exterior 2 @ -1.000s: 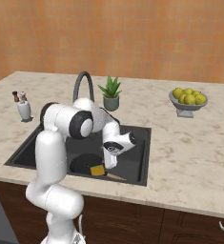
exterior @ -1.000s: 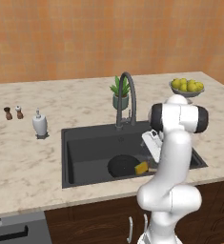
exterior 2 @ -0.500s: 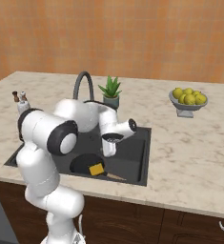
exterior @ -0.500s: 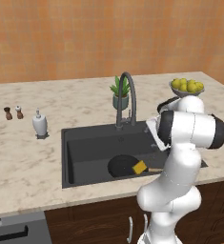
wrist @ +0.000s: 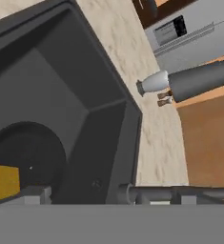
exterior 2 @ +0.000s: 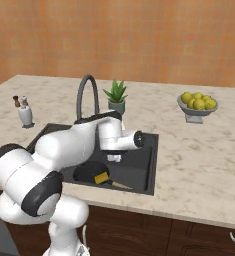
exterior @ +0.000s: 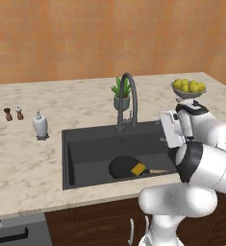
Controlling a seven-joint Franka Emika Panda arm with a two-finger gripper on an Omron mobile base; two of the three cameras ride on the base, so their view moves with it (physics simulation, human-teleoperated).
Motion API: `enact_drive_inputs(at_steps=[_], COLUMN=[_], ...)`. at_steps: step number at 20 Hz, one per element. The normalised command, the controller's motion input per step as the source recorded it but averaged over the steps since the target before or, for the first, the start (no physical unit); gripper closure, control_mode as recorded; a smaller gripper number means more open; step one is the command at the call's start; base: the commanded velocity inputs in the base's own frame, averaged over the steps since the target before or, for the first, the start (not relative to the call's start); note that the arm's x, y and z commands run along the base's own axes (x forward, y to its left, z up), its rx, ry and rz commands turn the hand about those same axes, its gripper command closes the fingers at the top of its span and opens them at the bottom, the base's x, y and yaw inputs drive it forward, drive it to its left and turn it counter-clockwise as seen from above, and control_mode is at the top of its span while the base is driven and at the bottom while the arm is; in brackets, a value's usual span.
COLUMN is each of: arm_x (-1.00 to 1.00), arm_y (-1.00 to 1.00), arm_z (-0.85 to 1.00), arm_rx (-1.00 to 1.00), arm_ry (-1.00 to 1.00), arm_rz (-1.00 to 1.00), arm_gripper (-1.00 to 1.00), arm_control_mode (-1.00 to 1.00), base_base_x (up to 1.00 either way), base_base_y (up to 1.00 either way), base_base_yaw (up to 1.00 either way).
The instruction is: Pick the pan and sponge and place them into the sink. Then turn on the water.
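Gripper point(exterior 2: 114, 158): one, carried low over the right part of the sink, pointing sideways, to the left across the basin. Finger spread cannot be told from these views; nothing is seen held between the fingers.

Sink point(exterior: 85, 139): one, dark recessed basin, directly beneath and around the gripper.

Pan point(exterior: 124, 166): one, black, lying flat on the basin floor below the gripper and toward the front wall, thin handle pointing to the robot's right.

Sponge point(exterior: 138, 169): one, yellow block, resting on the pan at its handle side, just below the gripper.

Faucet point(exterior: 128, 98): one, dark gooseneck, standing on the rim behind the basin, just beyond the gripper. Its lever is too small to make out clearly.

Judged step: both placements look finished, since pan and sponge lie in the basin; turning on the water is in hand. The next move calls for lifting the gripper clear of the basin wall, bringing it to the faucet base and pushing the side lever without striking the spout.

Farther out: one soap dispenser point(exterior: 40, 126), two small shakers point(exterior: 13, 114), one potted plant point(exterior: 120, 93), one bowl of lemons point(exterior: 188, 90).
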Motion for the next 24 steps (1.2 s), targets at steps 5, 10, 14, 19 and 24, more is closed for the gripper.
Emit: enact_drive_inputs(at_steps=[5, 10, 14, 19, 24], arm_x=[-0.16, 0.01, 0.20, 0.09, 0.01], arm_y=[0.00, -0.07, -0.06, -0.03, 0.00], arm_z=[0.39, 0.37, 0.11, 0.00, 0.00], arm_rx=[0.09, 0.29, 0.19, 0.26, 0.37], arm_ry=[-0.31, -0.01, 0.41, 0.30, 0.06], arm_rz=[-0.04, 0.06, 0.21, 0.02, -0.12], arm_gripper=[-1.00, -1.00, -1.00, -1.00, -1.00], arm_control_mode=[-1.00, -1.00, -1.00, -1.00, -1.00], base_base_x=[0.00, 0.00, 0.00, 0.00, 0.00], base_base_y=[0.00, 0.00, 0.00, 0.00, 0.00], base_base_yaw=[0.00, 0.00, 0.00, 0.00, 0.00])
